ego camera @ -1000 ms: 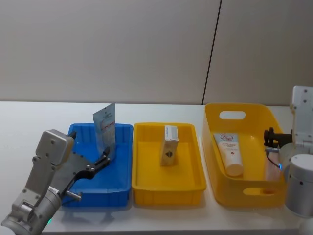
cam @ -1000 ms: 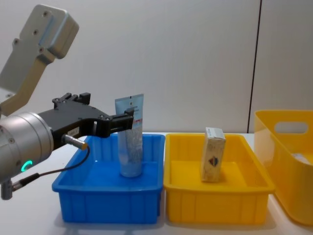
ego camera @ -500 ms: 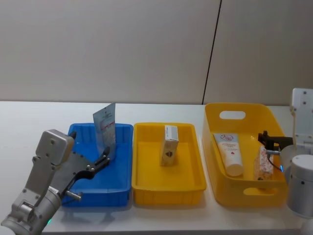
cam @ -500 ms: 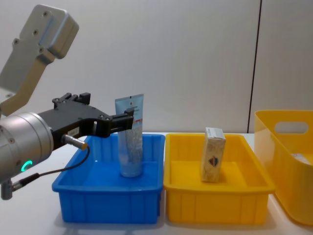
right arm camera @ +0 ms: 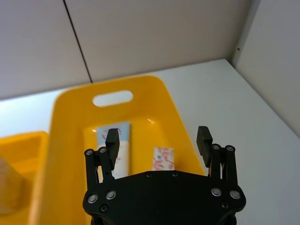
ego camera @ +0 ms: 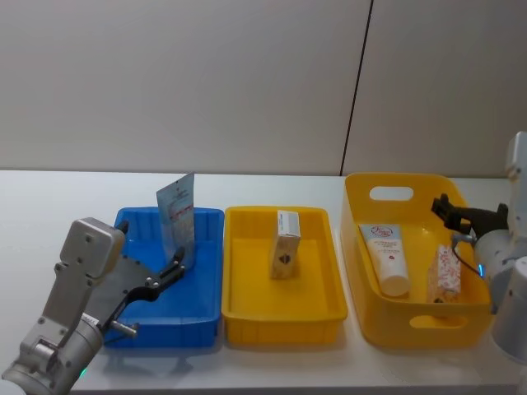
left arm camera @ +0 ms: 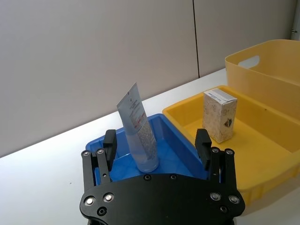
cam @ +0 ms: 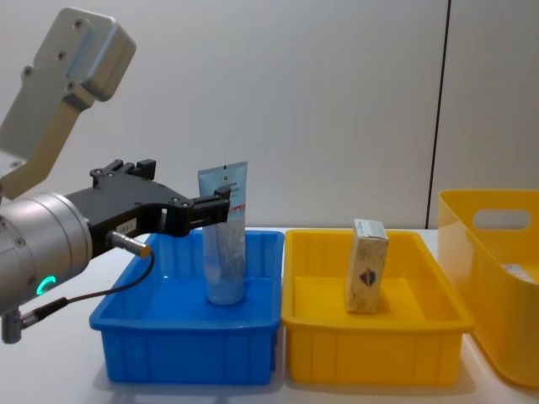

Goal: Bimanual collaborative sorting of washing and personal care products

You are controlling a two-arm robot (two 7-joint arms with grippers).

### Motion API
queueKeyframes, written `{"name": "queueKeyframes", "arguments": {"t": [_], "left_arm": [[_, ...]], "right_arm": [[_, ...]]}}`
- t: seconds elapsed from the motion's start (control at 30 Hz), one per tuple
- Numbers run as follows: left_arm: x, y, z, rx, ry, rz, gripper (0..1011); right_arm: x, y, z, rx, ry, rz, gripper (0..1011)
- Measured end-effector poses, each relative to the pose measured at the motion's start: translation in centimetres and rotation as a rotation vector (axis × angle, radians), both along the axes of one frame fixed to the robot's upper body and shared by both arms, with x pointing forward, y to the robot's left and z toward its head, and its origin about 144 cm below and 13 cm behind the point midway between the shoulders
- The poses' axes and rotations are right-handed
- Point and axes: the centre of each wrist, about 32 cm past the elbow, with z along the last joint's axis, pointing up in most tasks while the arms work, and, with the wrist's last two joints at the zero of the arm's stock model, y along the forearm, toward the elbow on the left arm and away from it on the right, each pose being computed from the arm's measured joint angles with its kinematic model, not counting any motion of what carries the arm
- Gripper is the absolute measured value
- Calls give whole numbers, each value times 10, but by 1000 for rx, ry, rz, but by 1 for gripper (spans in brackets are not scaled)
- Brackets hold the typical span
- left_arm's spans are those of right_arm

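Lifting: right gripper (ego camera: pixel 449 216) open, risen | carton (ego camera: pixel 445 274) left in basket (ego camera: pixel 412 322)

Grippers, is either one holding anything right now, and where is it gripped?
Nothing is held. The left gripper is open near the upright tube; the right gripper is open above the handled bin.

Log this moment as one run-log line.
left gripper: open, by upright tube in blue tray | right gripper: open above yellow basket | red-print carton: in basket beside lying tube
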Motion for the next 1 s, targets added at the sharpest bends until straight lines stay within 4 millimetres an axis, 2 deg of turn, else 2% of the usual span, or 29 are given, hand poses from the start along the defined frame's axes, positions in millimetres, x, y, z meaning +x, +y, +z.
{"name": "queueKeyframes", "arguments": {"t": [0.2,0.43,0.77,1.0], "left_arm": [[0,0,0,0,0,0,1001],[0,0,0,0,0,0,1001],[0,0,0,0,0,0,1001],[0,0,0,0,0,0,1001]], "right_arm": [[-5,-3,9,69,-72,39,1002],[-6,-3,7,63,-76,45,1002],[-18,-2,-8,20,-127,128,1002],[-34,1,-25,-16,-177,231,1002]]}}
